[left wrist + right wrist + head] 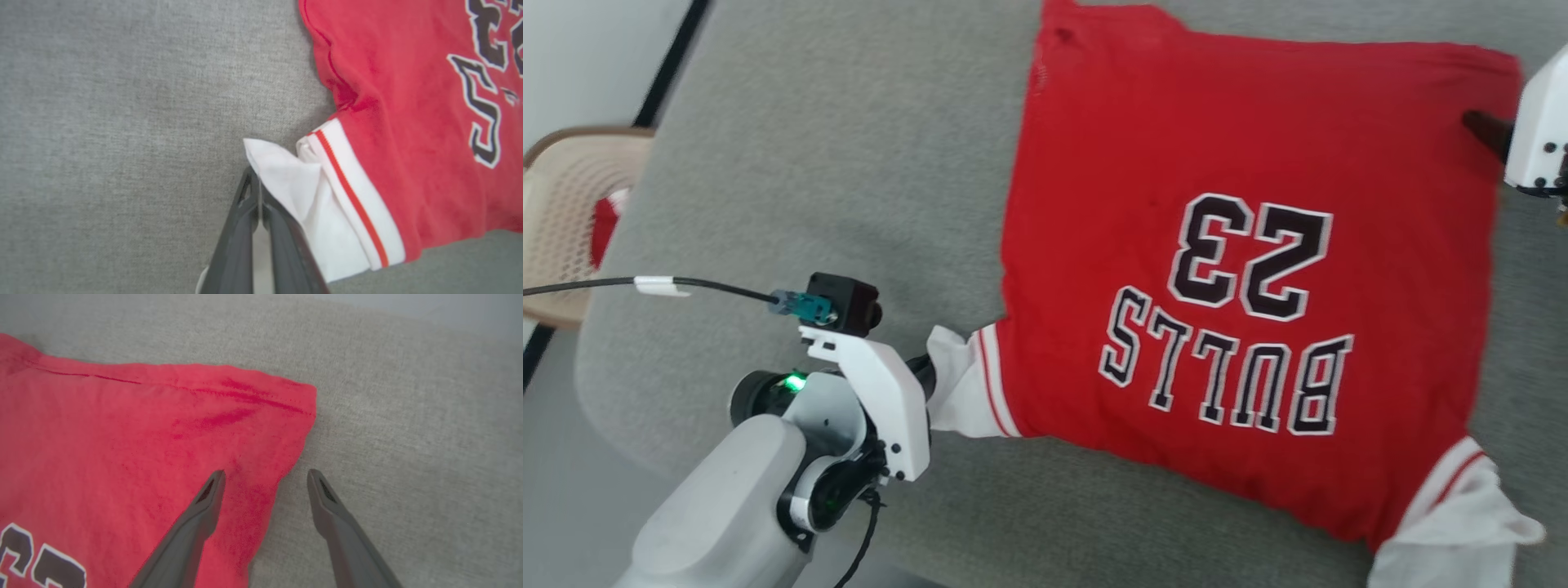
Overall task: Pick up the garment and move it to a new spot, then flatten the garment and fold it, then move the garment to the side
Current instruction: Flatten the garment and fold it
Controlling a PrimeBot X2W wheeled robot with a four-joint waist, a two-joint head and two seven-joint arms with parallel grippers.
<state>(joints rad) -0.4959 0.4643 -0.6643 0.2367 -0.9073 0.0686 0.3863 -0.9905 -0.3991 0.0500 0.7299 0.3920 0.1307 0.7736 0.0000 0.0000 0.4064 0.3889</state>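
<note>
The garment (pixel 1241 147), a red T-shirt with white sleeves and black "BULLS 23" print, lies spread on the grey padded surface (pixel 833 163), print side up. My left gripper (pixel 927 371) is shut on the garment's near-left white sleeve (pixel 286 179), with a fold of the cloth pinched between its fingertips (pixel 250 183). At the garment's far right corner (pixel 286 400), my right gripper (pixel 265 477) stands open. One of its fingers (pixel 208 494) is over the red cloth and the other over bare grey surface. In the head view its dark finger (pixel 1486 131) shows at the right edge.
A beige perforated plastic basket (pixel 564 204) holding something red stands beyond the surface's left edge, on the floor side. A black cable (pixel 645 284) runs to my left wrist. Bare grey surface lies left of the garment and along the near edge.
</note>
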